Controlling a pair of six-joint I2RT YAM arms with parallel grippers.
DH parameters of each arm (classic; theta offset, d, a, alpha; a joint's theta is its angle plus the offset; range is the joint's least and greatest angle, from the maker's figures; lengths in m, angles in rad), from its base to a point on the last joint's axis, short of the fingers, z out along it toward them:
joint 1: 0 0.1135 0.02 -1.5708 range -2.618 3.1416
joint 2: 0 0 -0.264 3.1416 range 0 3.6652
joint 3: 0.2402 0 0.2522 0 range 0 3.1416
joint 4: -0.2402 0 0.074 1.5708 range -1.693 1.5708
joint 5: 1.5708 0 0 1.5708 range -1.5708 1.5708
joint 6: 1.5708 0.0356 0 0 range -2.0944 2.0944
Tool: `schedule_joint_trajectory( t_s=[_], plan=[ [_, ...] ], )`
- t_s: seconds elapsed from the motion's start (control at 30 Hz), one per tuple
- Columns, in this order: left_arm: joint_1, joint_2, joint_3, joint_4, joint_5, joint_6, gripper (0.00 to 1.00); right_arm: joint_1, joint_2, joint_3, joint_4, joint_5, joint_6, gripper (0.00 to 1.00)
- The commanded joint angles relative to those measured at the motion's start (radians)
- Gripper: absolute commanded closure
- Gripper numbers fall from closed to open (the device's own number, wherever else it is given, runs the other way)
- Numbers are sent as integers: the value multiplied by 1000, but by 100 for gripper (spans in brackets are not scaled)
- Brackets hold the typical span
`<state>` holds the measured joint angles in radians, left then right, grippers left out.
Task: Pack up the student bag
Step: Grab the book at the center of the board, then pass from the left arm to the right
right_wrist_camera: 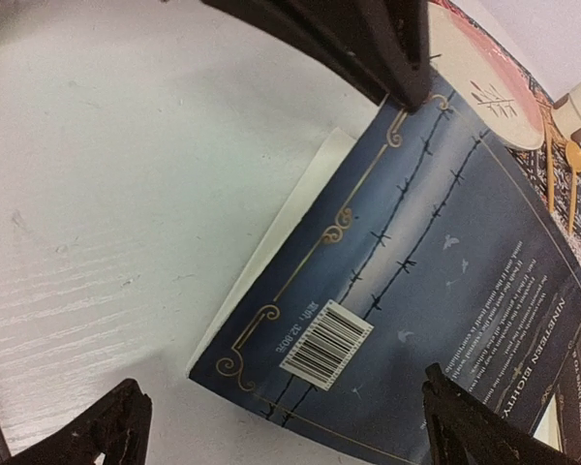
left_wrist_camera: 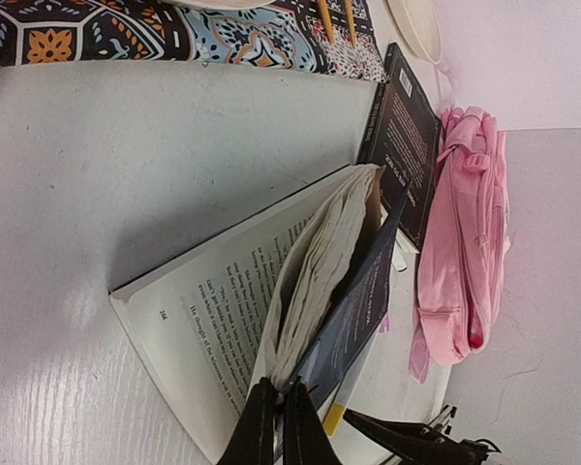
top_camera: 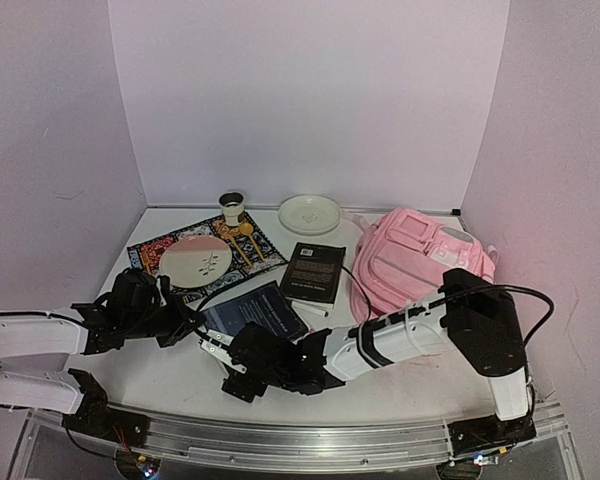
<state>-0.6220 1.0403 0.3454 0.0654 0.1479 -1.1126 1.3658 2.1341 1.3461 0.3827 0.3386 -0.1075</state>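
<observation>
We judge the book pickup underway: left gripper point(left_wrist_camera: 279, 426) pinches the blue paperback point(top_camera: 255, 312) at its corner, cover raised; right gripper point(right_wrist_camera: 286, 426) hangs above it, jaws spread wide. The student bag point(top_camera: 415, 262) lies apart, far right. Next we need a firm two-sided grip.

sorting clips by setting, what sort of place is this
Likely a robot lab booth: plain walls box in a white table, with a metal rail along its near edge.
</observation>
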Motion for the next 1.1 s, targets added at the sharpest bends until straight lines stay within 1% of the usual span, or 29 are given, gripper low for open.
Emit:
schedule_joint_trajectory(
  t_s=[0.0, 0.07, 0.37, 0.57, 0.63, 0.77, 0.83, 0.87, 0.9, 0.93, 1.0, 1.07],
  plan=[
    [-1, -38, 21, 83, 28, -51, 100, 18, 20, 30, 41, 67, -55, 2],
    [-1, -48, 28, 83, 32, -53, 100, 24, 33, 35, 48, 93, -70, 2],
    [-1, -49, 47, 83, 51, -66, 100, 53, 114, 72, 84, 312, -176, 2],
    [-1, -56, 44, 85, 52, -71, 100, 62, 147, 61, 172, 426, -260, 2],
    [-1, -53, 41, 85, 56, -70, 100, 66, 153, 49, 218, 450, -291, 4],
    [-1, -55, 34, 84, 49, -68, 100, 67, 131, 10, 285, 433, -313, 15],
    [-1, -57, 27, 84, 41, -63, 99, 67, 107, -17, 313, 414, -308, 26],
    [-1, -58, 23, 84, 37, -60, 96, 67, 95, -28, 329, 408, -305, 32],
    [-2, -60, 21, 83, 34, -58, 90, 67, 83, -44, 339, 401, -300, 36],
    [-1, -62, 15, 82, 29, -56, 89, 67, 73, -54, 348, 395, -296, 41],
    [-1, -68, 6, 77, 15, -56, 88, 67, 56, -68, 358, 384, -291, 49],
    [-1, -77, 0, 70, -2, -56, 81, 67, 40, -80, 369, 375, -286, 59]
  ],
)
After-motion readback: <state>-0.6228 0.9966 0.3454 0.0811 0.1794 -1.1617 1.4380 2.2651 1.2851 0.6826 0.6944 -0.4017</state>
